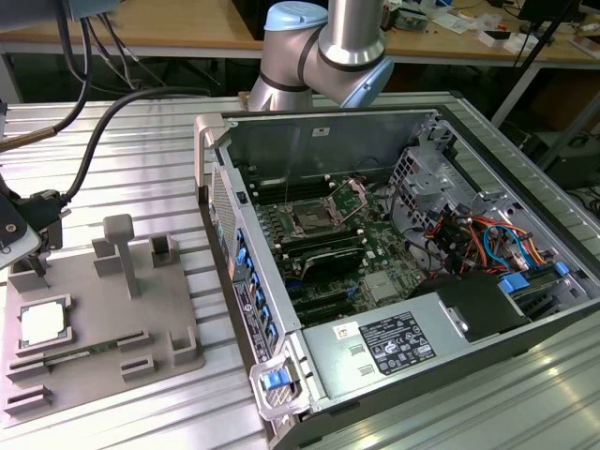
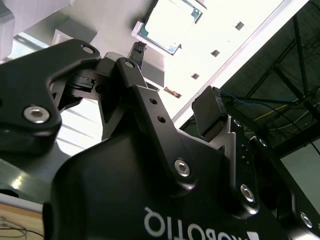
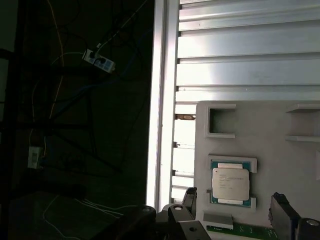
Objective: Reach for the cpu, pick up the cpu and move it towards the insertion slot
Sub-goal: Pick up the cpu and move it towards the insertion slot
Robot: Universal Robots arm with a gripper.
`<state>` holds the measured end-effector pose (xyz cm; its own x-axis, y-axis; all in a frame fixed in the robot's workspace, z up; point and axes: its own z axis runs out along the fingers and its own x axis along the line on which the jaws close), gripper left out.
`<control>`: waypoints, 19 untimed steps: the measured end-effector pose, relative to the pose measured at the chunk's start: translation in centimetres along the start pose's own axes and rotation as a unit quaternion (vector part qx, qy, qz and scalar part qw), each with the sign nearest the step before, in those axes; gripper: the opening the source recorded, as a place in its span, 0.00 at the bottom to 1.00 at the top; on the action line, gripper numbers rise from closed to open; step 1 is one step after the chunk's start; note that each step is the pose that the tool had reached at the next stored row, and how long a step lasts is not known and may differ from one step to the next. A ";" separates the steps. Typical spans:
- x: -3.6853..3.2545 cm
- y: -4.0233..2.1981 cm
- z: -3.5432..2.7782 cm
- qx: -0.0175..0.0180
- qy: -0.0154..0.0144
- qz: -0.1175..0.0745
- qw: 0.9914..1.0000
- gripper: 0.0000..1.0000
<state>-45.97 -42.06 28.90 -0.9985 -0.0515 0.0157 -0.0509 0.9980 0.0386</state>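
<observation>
The cpu (image 1: 42,323) lies flat in a recess of the grey tray (image 1: 103,361) at the exterior view's left, silvery top up. The arm's wrist (image 1: 28,225) hangs just above that end of the tray. In the first wrist view my gripper (image 3: 235,205) is open, its two dark fingertips (image 3: 190,197) on either side of the cpu (image 3: 230,182) and apart from it. In the second wrist view the cpu (image 2: 170,22) sits beyond the spread fingers (image 2: 210,117). The insertion slot (image 1: 309,222) is inside the open computer case, on the motherboard.
The computer case (image 1: 469,319) stands at the exterior view's right, with walls, cables and a drive cage around the board. The tray carries raised blocks and a tall post (image 1: 122,248). A green board strip (image 3: 240,230) lies beside the cpu. The table edge (image 3: 160,100) runs close by.
</observation>
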 end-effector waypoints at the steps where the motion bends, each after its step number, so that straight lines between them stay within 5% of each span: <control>1: 0.00 0.00 0.00 0.000 0.000 0.000 1.000 0.66; 19: 0.00 -0.03 0.48 0.002 -0.003 0.000 1.000 0.66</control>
<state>-45.98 -42.07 28.42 -0.9986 -0.0516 0.0104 -0.0512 0.9981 0.0336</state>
